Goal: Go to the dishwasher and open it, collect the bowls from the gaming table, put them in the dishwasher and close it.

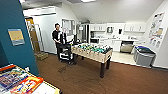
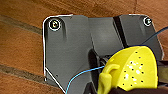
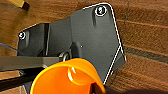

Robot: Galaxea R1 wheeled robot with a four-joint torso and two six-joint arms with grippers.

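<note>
Two bowl-like things sit close under the wrist cameras. In the left wrist view a yellow perforated bowl point(image 2: 133, 68) with small dark holes and a stubby handle fills the lower right of the frame, its open side turned toward the camera, in front of the robot's dark plate. A thin blue cable point(image 2: 82, 73) runs across beside it. Nothing can be seen inside it, and whether the left gripper's fingers are closed on it cannot be told. In the right wrist view an orange bowl point(image 3: 67, 77) takes the lower middle of the frame, its mouth facing up toward the camera and its inside bare; the right gripper's grip cannot be made out either. Brown wood-look floor point(image 3: 142, 30) lies behind both.

In the head view, the gaming table point(image 1: 47, 87) shows at the lower left corner, its white top and yellow edge running diagonally out of the frame, with colourful board-game boxes point(image 1: 17, 81) lying on it. A teal wall point(image 1: 15, 37) stands behind it. Farther off, at mid-frame, is a foosball table point(image 1: 93, 52) with its long axis running left to right, and a person point(image 1: 57, 37) stands at a dark cart point(image 1: 65, 51) just left of it. At the right stands a grey bin point(image 1: 143, 56) with a blue lid. The dishwasher point(image 1: 127, 47) is at the far kitchen wall, upper right, its front tilted open below white cabinets point(image 1: 112, 27).
</note>
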